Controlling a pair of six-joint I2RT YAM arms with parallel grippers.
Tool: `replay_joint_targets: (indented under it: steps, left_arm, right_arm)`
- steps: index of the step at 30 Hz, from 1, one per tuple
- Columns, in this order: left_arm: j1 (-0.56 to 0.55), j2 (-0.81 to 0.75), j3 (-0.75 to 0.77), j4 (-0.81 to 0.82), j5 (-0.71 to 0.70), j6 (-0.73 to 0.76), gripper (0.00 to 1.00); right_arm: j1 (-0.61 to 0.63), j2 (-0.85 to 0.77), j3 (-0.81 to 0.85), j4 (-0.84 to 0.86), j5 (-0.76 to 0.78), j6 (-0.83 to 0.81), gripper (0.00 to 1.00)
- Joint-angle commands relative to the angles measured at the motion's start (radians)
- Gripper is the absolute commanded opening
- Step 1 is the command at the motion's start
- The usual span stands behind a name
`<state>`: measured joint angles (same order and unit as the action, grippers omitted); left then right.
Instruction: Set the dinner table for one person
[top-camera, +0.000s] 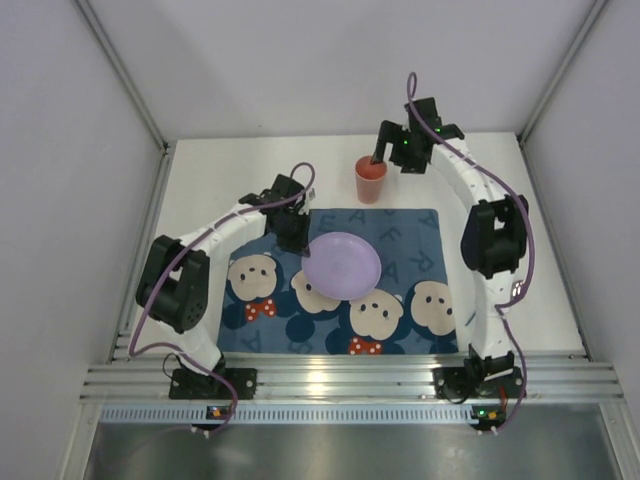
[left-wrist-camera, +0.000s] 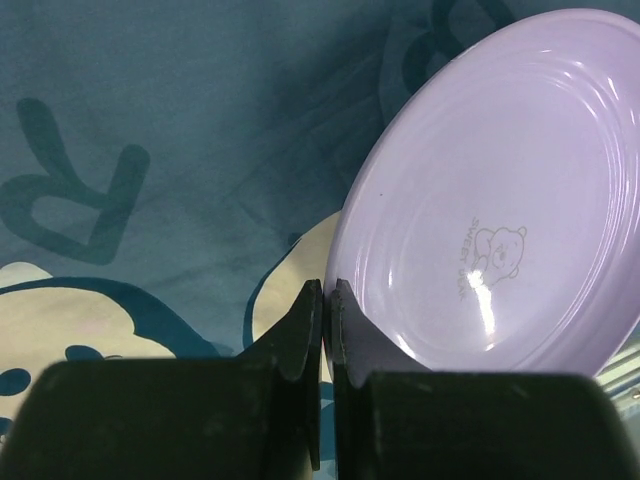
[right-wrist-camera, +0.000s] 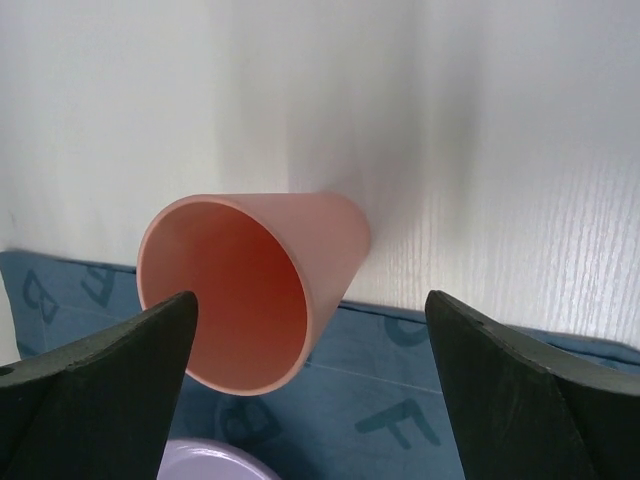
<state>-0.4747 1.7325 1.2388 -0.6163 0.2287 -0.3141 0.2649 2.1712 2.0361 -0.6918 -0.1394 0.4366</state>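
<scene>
A lavender plate (top-camera: 342, 264) (left-wrist-camera: 500, 200) lies over the middle of the blue bear mat (top-camera: 420, 235) on the white dinner table (top-camera: 210, 180). My left gripper (top-camera: 300, 243) (left-wrist-camera: 328, 290) is shut on the plate's left rim, one finger inside the rim and one outside. In the left wrist view the plate looks tilted up from the mat. A salmon cup (top-camera: 371, 180) (right-wrist-camera: 250, 290) stands upright on the table just beyond the mat's far edge. My right gripper (top-camera: 380, 158) (right-wrist-camera: 310, 300) hangs open over it. Its left finger overlaps the cup's mouth and its right finger stands well outside the cup.
The mat (left-wrist-camera: 150, 120) (right-wrist-camera: 450, 400) carries bear faces and letters and covers the near middle of the table. White walls enclose the table on the left, back and right. An aluminium rail (top-camera: 340, 380) with both arm bases runs along the near edge.
</scene>
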Motion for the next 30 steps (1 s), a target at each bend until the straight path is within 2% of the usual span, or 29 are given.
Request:
replay_joint_targets:
  steps: [1,3,4,8,9,13,14,16,17,18,19,25,28,30]
  left_arm:
    - [-0.031,0.013,0.028,0.013,-0.054,0.000,0.00]
    - [-0.044,0.025,0.025,0.010,-0.069,0.001,0.00]
    - [-0.045,0.027,0.024,0.004,-0.072,0.004,0.04]
    - [-0.053,0.027,0.001,-0.002,-0.092,0.012,0.35]
    - [-0.053,0.024,-0.002,-0.003,-0.095,0.012,0.46]
    - [-0.053,0.009,-0.004,-0.013,-0.129,0.003,0.58]
    - [-0.053,0.004,-0.001,-0.016,-0.134,0.001,0.61]
    - [-0.051,-0.005,0.008,-0.016,-0.141,-0.009,0.62]
    - [-0.051,-0.007,0.017,-0.017,-0.140,-0.011,0.62]
    - [-0.051,-0.005,0.022,-0.020,-0.138,-0.017,0.62]
    - [-0.051,-0.004,0.034,-0.020,-0.140,-0.020,0.62]
    - [-0.051,-0.007,0.085,-0.033,-0.158,-0.020,0.63]
    - [-0.048,-0.007,0.138,-0.045,-0.173,-0.014,0.63]
    - [-0.041,0.001,0.162,-0.052,-0.173,-0.014,0.64]
  right_arm:
    - [0.028,0.022,0.009,0.003,0.020,-0.018,0.96]
    - [0.031,0.036,0.012,0.003,0.020,-0.019,0.91]
    - [0.034,0.041,0.013,0.002,0.021,-0.021,0.89]
    - [0.036,0.058,0.022,-0.003,0.026,-0.022,0.78]
    - [0.037,0.064,0.029,-0.006,0.029,-0.021,0.75]
    - [0.039,0.073,0.045,-0.009,0.044,-0.019,0.61]
    - [0.040,0.072,0.050,-0.011,0.047,-0.021,0.50]
    - [0.045,0.072,0.065,-0.015,0.046,-0.019,0.37]
    - [0.046,0.073,0.072,-0.017,0.043,-0.019,0.20]
    - [0.045,0.068,0.088,-0.024,0.038,-0.018,0.13]
    - [0.045,0.068,0.101,-0.028,0.034,-0.016,0.00]
    - [0.045,-0.016,0.179,-0.092,0.072,-0.038,0.00]
    - [0.043,-0.100,0.142,-0.165,0.121,-0.067,0.00]
    - [0.043,-0.181,0.032,-0.186,0.135,-0.079,0.00]
